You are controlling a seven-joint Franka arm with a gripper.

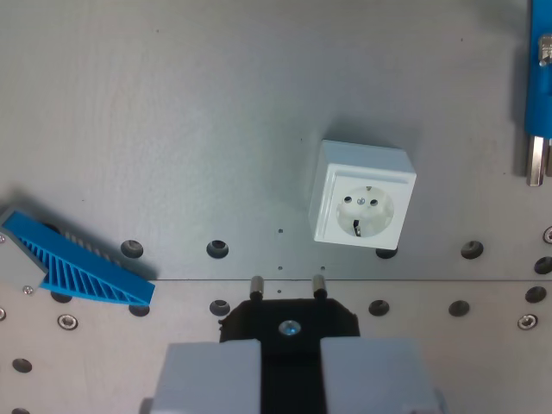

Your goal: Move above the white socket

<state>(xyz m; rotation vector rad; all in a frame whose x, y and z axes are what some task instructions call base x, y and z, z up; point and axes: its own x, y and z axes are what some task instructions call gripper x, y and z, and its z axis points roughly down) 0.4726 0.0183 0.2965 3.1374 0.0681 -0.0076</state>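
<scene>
The white socket is a small square box with a round two-hole face, standing on the grey metal plate right of centre. My gripper is at the bottom edge, below and to the wrist view's left of the socket. Its two grey fingers are shut on a black plug. The plug's two metal pins point toward the upper part of the picture. The pins end well short of the socket and are not in line with it.
A blue ribbed wedge lies at the left on a grey block. A blue part with a metal pin is at the right edge. A seam and several round holes cross the plate near the gripper.
</scene>
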